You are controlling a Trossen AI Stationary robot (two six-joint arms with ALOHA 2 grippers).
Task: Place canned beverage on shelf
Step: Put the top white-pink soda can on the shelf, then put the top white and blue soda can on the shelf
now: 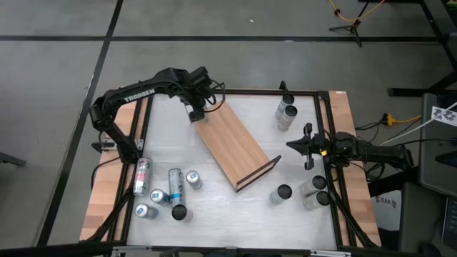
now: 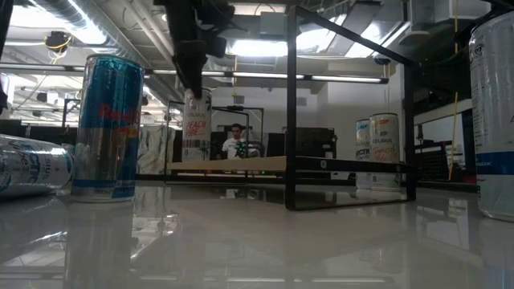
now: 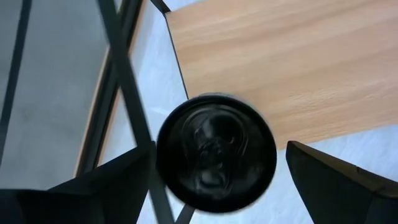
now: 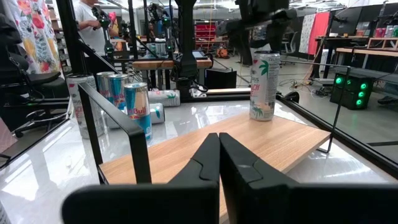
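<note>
Your left hand (image 1: 196,112) released above the can (image 4: 265,85) upright on the shelf (image 1: 232,143), your right hand (image 1: 293,145) clenched empty beside the worktop (image 1: 214,207) edge.

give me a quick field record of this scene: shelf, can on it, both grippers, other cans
shelf: wooden board with black wire rails at its short ends, lying diagonally on the white table
can on shelf: one white can, upright at the shelf's far end
left gripper: open, above that can, fingers either side of its black top, not touching
right gripper: shut, at the table's right edge, holding nothing
other cans: a group at front left, two at back right, three at front right
</note>
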